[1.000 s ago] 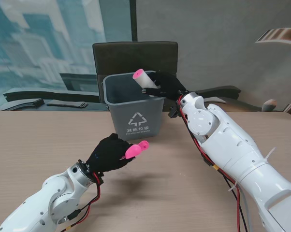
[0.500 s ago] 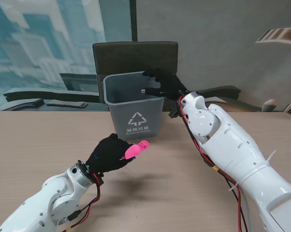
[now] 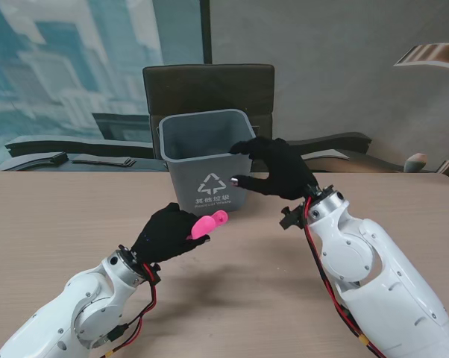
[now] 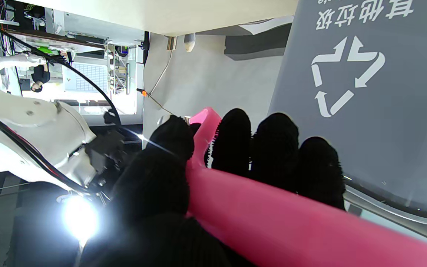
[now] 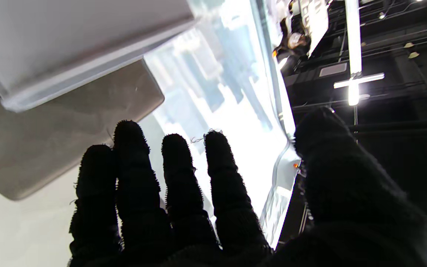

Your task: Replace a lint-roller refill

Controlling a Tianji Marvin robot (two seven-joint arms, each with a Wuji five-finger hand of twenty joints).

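Stand view, centre of frame: grey bin (image 3: 206, 158) with a white recycling mark stood on the wooden table (image 3: 53, 216), a dark chair back behind it at upper centre.

Left hand (image 3: 167, 233), black-gloved, sat lower left of centre, raised off the table, fingers wrapped tight around the pink lint-roller handle (image 3: 209, 223). The handle's free end poked out toward the bin's front wall, close to it but apart. Left wrist view confirmed the clamp: the handle (image 4: 272, 218) ran across the lower part of the frame, fingers (image 4: 235, 142) curled over it and the thumb pressed on the other side. The bin's front wall (image 4: 384, 92) filled the upper right there. No roll was visible on the handle; its far part was hidden inside the glove.

Right hand (image 3: 277, 170), also gloved, hovered right of centre, just beside the bin's right front corner, fingers spread and holding nothing. Right wrist view: four fingers (image 5: 176, 174) splayed along the bottom edge, thumb apart at right, nothing between them.
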